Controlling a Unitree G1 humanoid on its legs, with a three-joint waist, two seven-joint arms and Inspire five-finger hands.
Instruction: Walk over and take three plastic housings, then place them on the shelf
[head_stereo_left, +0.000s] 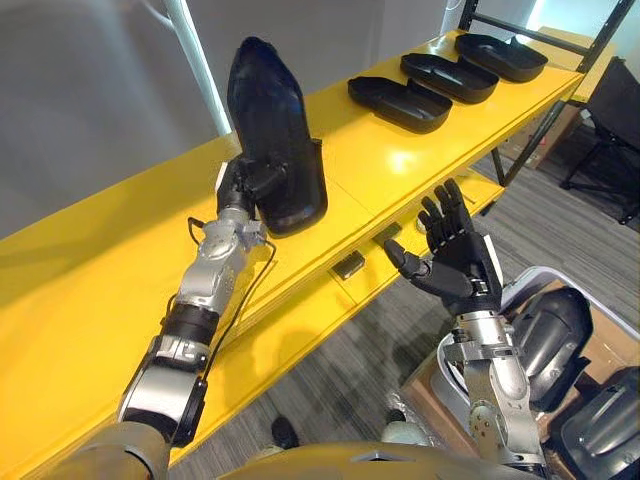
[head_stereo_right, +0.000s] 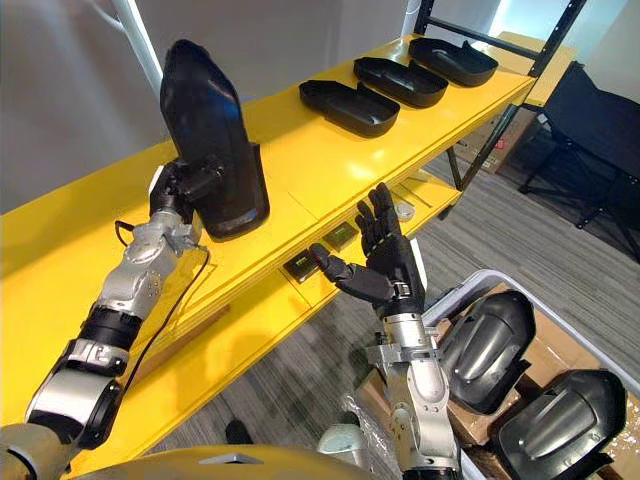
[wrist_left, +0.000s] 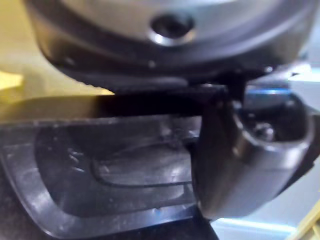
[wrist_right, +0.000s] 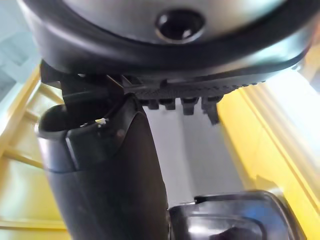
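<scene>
Yellow shelf (head_stereo_left: 400, 165) runs toward one o'clock, where three housings (head_stereo_left: 449, 77) lie flat, while my left hand (head_stereo_left: 240, 187) clasps a plastic housing (head_stereo_left: 270, 120) stood on end, long axis vertical, tip at twelve, and my right hand (head_stereo_left: 462, 262) hangs splayed, holding nothing, at four.

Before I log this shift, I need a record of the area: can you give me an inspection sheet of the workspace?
Surface: yellow shelf, glossy top board.
Job's things: upright housing stands on end on the shelf; three flat housings lie in a row at its far end.
Clutter: small dark blocks on the lower board.
Hands: left hand shut on the upright housing; right hand open, in the air in front of the shelf, holding nothing.
Cables: thin black cable along the left forearm.
Surroundings: white bin with more housings at the robot's right; black chair; grey carpet.
</scene>
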